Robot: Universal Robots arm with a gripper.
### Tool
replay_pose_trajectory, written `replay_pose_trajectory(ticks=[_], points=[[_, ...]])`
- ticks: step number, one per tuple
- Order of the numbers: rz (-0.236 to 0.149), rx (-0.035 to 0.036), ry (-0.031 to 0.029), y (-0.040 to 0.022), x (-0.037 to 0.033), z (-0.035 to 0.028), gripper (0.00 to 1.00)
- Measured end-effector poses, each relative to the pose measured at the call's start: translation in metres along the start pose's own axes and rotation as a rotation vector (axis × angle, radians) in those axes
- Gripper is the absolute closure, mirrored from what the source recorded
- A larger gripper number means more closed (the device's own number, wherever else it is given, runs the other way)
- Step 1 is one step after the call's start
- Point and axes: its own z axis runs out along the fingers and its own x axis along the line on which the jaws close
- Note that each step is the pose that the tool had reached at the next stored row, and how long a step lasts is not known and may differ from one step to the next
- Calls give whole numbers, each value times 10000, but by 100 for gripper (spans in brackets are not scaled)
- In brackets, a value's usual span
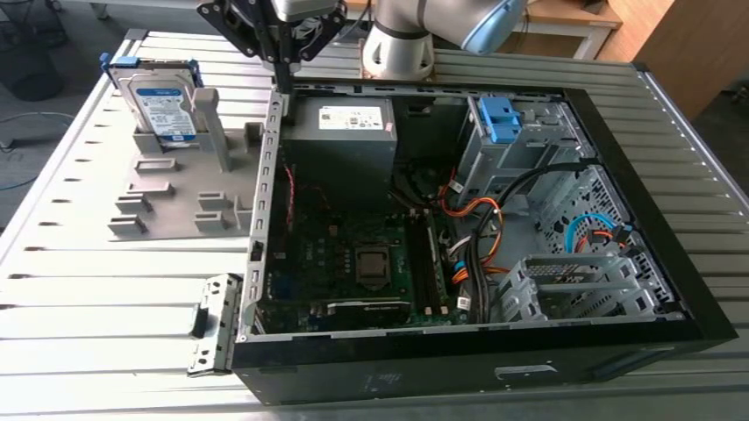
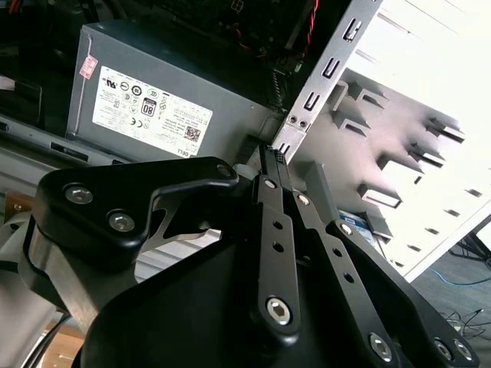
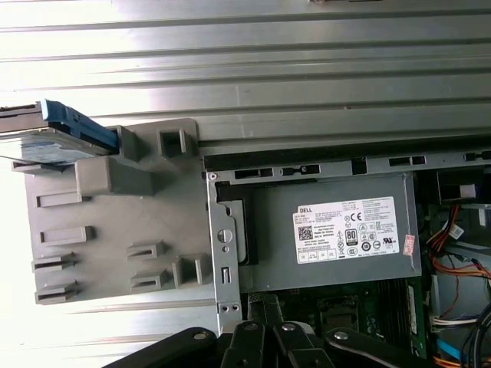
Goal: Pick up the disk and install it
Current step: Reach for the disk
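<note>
disk (image 1: 164,98) upright in grey stand (image 1: 153,189), hand (image 1: 282,79) pinched together over case edge (image 1: 276,132)

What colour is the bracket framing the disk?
Blue; the bracket around the disk shows best in the exterior view.

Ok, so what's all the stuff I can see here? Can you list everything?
disk: one, silver with blue frame, standing upright in the holder
holder: one, grey, on the table beside the case
computer case: one, black, open, on the table
power-supply box: one, grey with white sticker, inside the case
latch piece: one, blue, inside the case
table: one, silver, ribbed
arm: one, grey and blue, behind the case
gripper: one, black, shut, empty, above the case's edge
</note>
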Motion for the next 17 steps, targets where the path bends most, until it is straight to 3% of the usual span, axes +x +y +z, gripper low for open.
replay_pose_trajectory(ticks=[17], points=[[0, 0, 0, -5, 72, -2, 89]])
